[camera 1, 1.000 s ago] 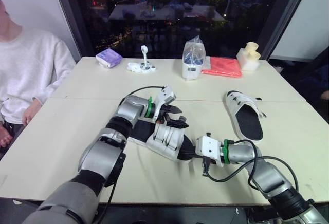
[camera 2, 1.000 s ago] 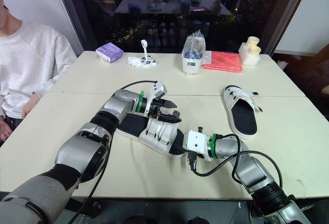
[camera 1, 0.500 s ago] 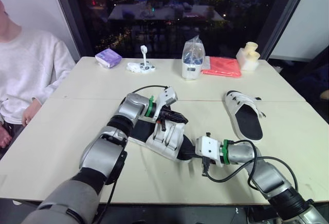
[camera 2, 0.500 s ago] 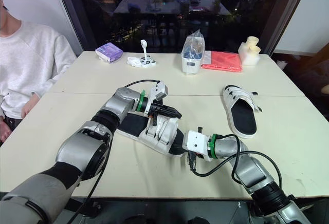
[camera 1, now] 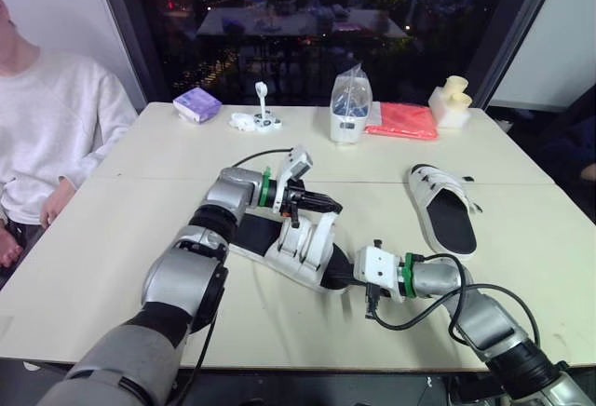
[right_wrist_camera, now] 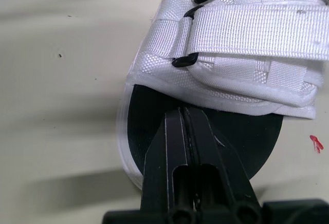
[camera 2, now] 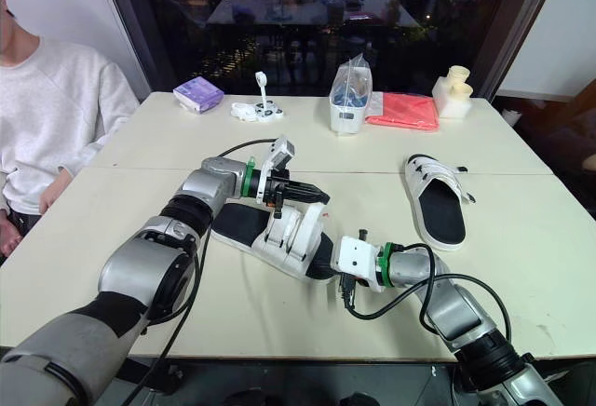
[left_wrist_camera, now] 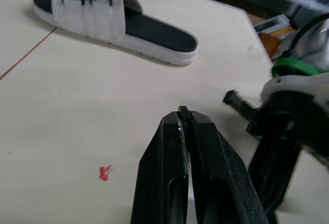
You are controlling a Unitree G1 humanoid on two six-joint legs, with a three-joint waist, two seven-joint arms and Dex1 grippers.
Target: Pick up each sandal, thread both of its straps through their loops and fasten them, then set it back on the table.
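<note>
Left eye view: near sandal (camera 1: 298, 248) lies mid-desk (camera 1: 140, 229). Left gripper (camera 1: 328, 207) jaws clenched, apparently pinching a strap (camera 1: 322, 227) end, strap lifted off the upper. Right gripper (right_wrist_camera: 186, 112) jaws clenched, tips bearing on the toe footbed, pinning it. Step: fastening. Next: draw the threaded strap across, press flat.
</note>
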